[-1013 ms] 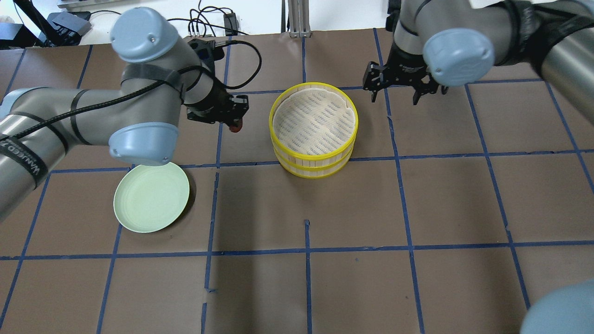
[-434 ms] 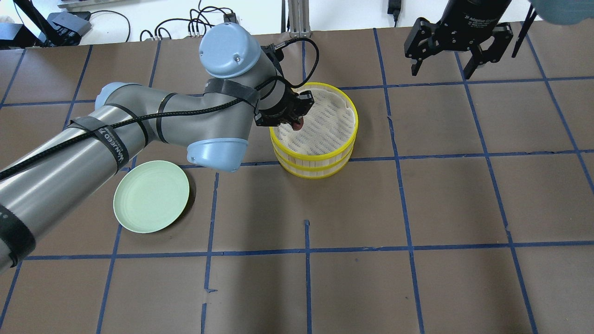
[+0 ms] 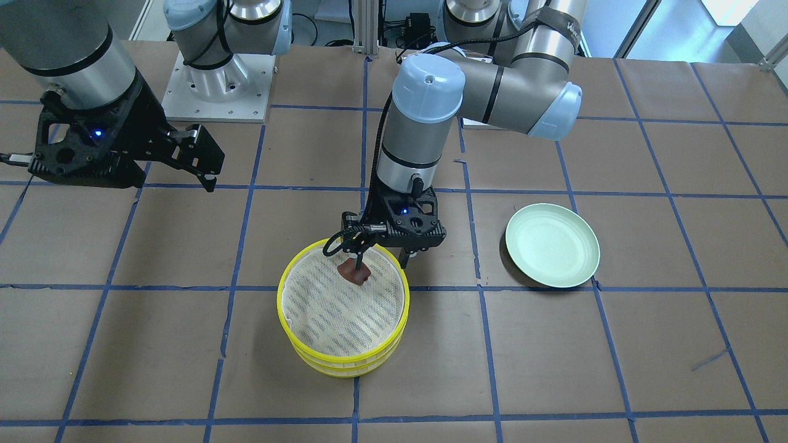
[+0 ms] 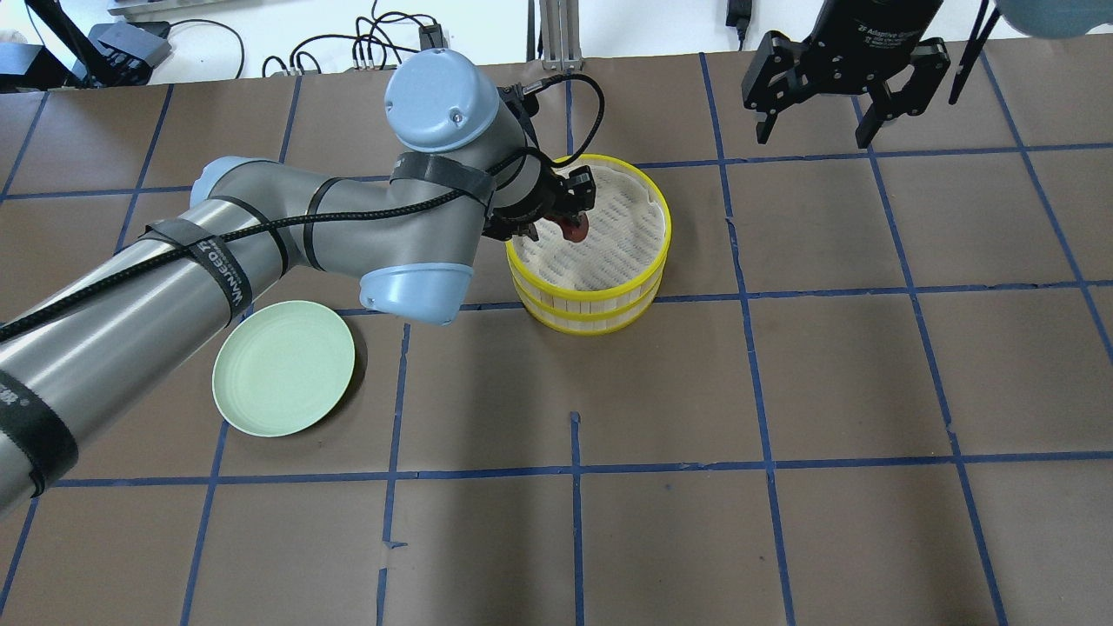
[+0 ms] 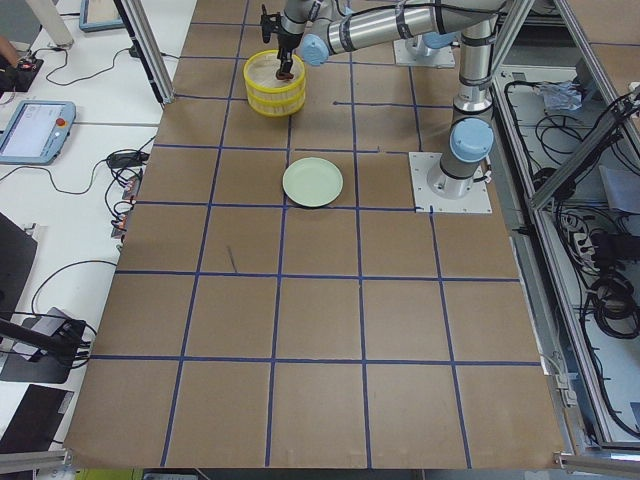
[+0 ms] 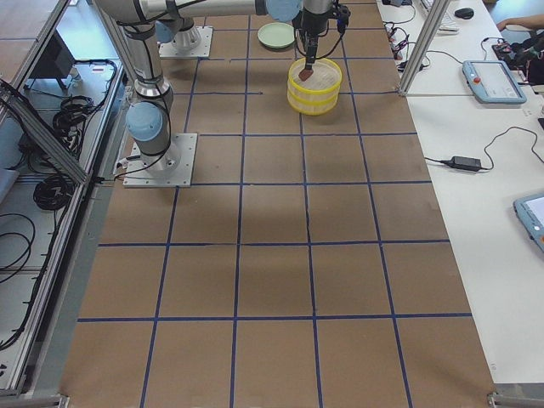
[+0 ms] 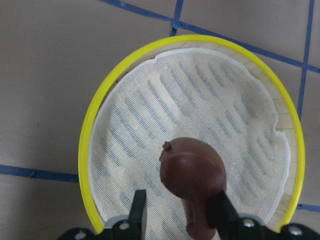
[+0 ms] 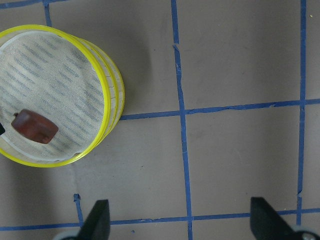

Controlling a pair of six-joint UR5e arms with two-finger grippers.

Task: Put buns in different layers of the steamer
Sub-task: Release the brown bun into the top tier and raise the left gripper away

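The two steamer layers are stacked. The top tray (image 4: 665, 230) sits on the lower tray (image 4: 591, 323), and both show in the front view (image 3: 289, 320). The reddish-brown bun (image 4: 574, 228) is over the near-left part of the top tray's mesh, also seen in the front view (image 3: 354, 272), the left wrist view (image 7: 192, 172) and the right wrist view (image 8: 34, 127). My left gripper (image 7: 179, 205) is just above the bun with its jaws apart. One finger is against the bun and the other is clear of it. My right gripper (image 4: 815, 135) is open and empty, far right of the steamer. The white bun is hidden.
A pale green plate (image 4: 284, 368) lies empty on the brown table to the left of the steamer, under my left forearm. Cables and a metal post (image 4: 556, 35) sit beyond the table's far edge.
My left arm carried the reddish-brown bun rightwards from beside the steamer to over the top tray, and its jaws have parted. My right gripper drew back from the steamer's rim.
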